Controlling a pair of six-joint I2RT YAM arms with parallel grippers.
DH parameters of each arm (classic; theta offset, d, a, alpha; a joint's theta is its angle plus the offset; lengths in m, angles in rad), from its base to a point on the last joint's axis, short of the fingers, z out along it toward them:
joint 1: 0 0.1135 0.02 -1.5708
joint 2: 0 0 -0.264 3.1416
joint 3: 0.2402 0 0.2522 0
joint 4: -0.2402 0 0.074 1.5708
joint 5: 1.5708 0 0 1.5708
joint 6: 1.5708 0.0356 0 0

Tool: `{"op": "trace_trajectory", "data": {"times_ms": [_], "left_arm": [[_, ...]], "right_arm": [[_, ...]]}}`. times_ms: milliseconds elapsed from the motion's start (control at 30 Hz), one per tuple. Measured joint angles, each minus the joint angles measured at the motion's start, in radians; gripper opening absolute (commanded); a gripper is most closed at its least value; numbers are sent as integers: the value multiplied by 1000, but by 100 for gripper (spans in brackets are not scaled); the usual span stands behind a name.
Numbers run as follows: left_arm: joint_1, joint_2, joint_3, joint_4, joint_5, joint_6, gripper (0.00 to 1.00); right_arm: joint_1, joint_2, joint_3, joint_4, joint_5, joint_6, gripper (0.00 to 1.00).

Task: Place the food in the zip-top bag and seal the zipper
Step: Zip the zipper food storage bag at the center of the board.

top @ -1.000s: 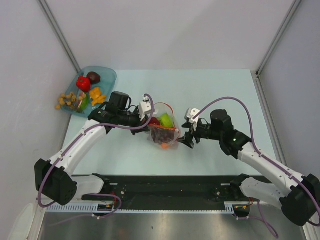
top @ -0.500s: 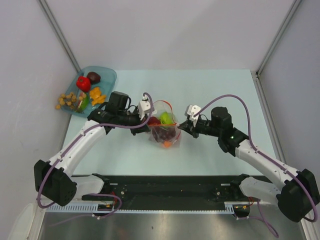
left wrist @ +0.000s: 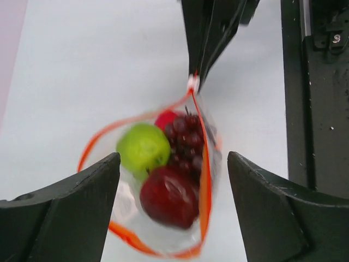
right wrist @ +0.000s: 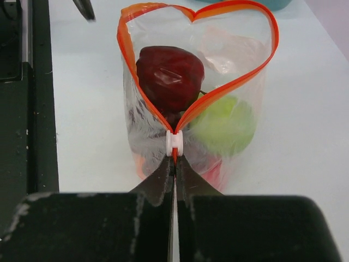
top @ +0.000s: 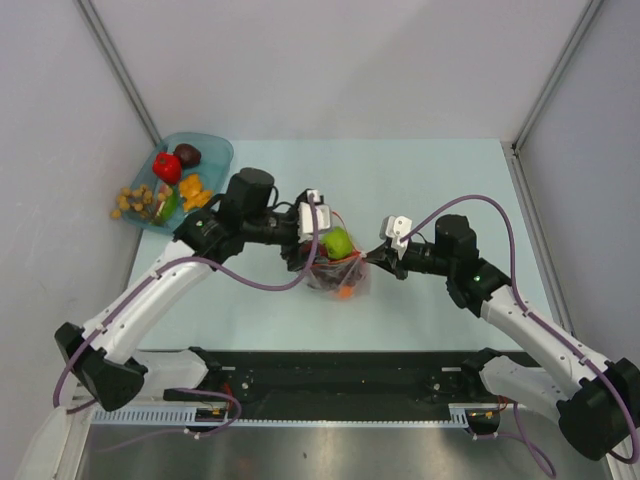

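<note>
Pale blue counter (top: 420, 190) between grey walls carries the bag (top: 350, 280) at its centre, standing mouth-up and gaping, with the food inside: a green apple (left wrist: 143, 147), a red apple (left wrist: 169, 196) and grapes (left wrist: 188, 139) show plainly. The zipper (right wrist: 126, 49) is unsealed, its two orange halves spread in a heart shape and meeting at a white slider (right wrist: 174, 143). The right pincer (right wrist: 174, 164), reaching in from 3 o'clock, is clamped tight on the zipper's end just behind that slider. The left pincer (left wrist: 173, 161), from 9 o'clock, stands wide apart astride the bag and grips nothing. Film this thin should be light, floppy and slick, and the load inside can roll, so the firmer strip looks the place to hold: one end pinned, the slider drawn along. Well off at 10 o'clock sits a teal tray (top: 215, 150) of other toy pieces; nothing lies between, though the left fingers may crowd the slider's path.
</note>
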Motion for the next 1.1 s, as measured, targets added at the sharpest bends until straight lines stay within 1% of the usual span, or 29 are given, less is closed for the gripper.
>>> {"op": "trace_trajectory", "data": {"times_ms": [33, 167, 333, 367, 500, 633, 800, 967, 1100], "left_arm": [[-27, 20, 18, 16, -1, 16, 81], [-93, 127, 53, 69, -8, 69, 64], [-131, 246, 59, 89, 2, 134, 56], [-135, 257, 59, 89, 7, 145, 52], [-149, 265, 59, 98, 22, 171, 51], [-160, 276, 78, 97, 38, 188, 52], [-161, 283, 116, 83, 44, 188, 47], [-148, 283, 160, 39, 62, 192, 48], [-149, 285, 164, 20, 76, 200, 50]], "right_arm": [[0, 0, 0, -5, -3, 0, 0], [0, -7, 0, -18, -6, -1, 0], [0, -21, 0, -48, -1, -3, 0], [0, -24, 0, -54, -1, -3, 0], [0, -29, -2, -68, 2, -3, 0], [0, -31, -2, -74, 3, -3, 0], [-13, -31, -2, -75, 3, -3, 0], [-27, -31, -2, -73, 2, -8, 0], [-35, -30, -2, -71, -5, -8, 0]]}}
